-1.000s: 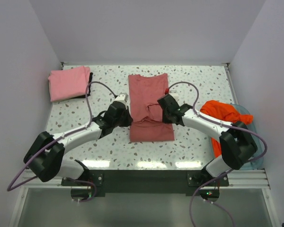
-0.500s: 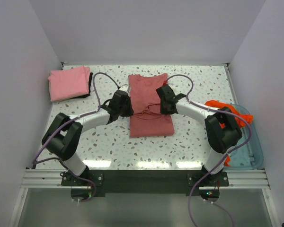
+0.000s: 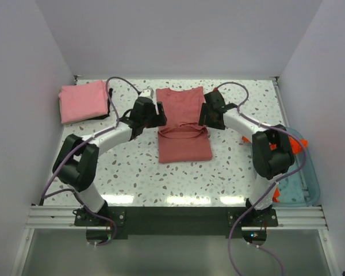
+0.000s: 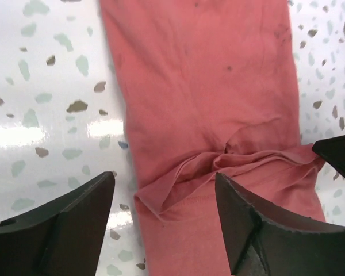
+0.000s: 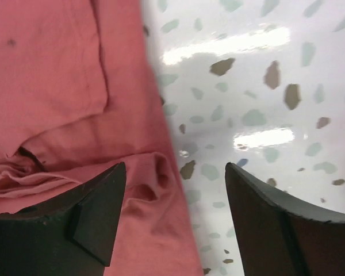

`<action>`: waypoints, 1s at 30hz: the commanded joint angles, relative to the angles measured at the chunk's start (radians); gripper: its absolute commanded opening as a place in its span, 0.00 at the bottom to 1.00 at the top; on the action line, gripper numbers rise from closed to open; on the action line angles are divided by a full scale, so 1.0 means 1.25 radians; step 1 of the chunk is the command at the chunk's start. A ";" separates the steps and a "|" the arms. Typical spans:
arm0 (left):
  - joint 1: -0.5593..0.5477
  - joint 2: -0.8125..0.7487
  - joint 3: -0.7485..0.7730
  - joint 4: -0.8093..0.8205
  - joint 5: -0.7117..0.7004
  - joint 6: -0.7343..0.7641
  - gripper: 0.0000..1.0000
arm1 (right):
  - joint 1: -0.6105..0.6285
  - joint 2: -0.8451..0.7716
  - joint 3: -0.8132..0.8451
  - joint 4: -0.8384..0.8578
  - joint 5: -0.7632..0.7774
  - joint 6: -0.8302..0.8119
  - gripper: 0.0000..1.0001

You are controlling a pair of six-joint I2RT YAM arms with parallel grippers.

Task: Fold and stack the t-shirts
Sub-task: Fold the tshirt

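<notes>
The speckled table [image 3: 236,172] carries the dusty rose-red t-shirt [image 3: 183,123] at its middle, lying flat with its near part doubled over and a bunched crease across it. The folded lighter pink t-shirt [image 3: 83,102] sits at the far left corner. The pale blue tray [image 3: 307,178] at the right edge holds the bright orange t-shirt [image 3: 298,145]. The left gripper [image 4: 164,190] hangs over the rose-red shirt's left edge and the right gripper [image 5: 175,178] over its right edge, both with jaws spread wide and gripping nothing
</notes>
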 commanded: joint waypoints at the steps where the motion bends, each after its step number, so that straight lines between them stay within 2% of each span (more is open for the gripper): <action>1: 0.006 -0.064 0.035 0.015 -0.046 0.001 0.78 | -0.035 -0.101 0.028 -0.006 -0.023 0.011 0.74; 3: 0.001 -0.113 0.012 0.015 -0.026 0.005 0.80 | -0.038 -0.136 0.013 0.008 -0.032 0.000 0.78; 7: -0.049 -0.215 -0.140 0.077 -0.024 0.030 0.80 | -0.034 -0.219 -0.067 0.055 -0.124 -0.022 0.78; 11: -0.154 -0.308 -0.277 0.151 -0.060 0.010 0.82 | -0.012 -0.271 -0.191 0.105 -0.201 -0.022 0.78; 13: -0.185 -0.314 -0.328 0.209 -0.069 -0.011 0.83 | -0.009 -0.288 -0.241 0.131 -0.206 -0.008 0.78; 18: -0.252 -0.237 -0.322 0.252 -0.084 -0.019 0.84 | 0.001 -0.347 -0.313 0.143 -0.221 0.003 0.78; 21: -0.263 -0.185 -0.303 0.190 -0.146 -0.045 0.84 | 0.004 -0.356 -0.348 0.127 -0.210 -0.002 0.78; 26: -0.263 -0.225 -0.358 0.176 -0.207 -0.083 0.85 | 0.004 -0.368 -0.417 0.132 -0.209 -0.003 0.77; 30: -0.263 -0.232 -0.384 0.167 -0.203 -0.087 0.85 | 0.004 -0.384 -0.466 0.148 -0.210 0.006 0.74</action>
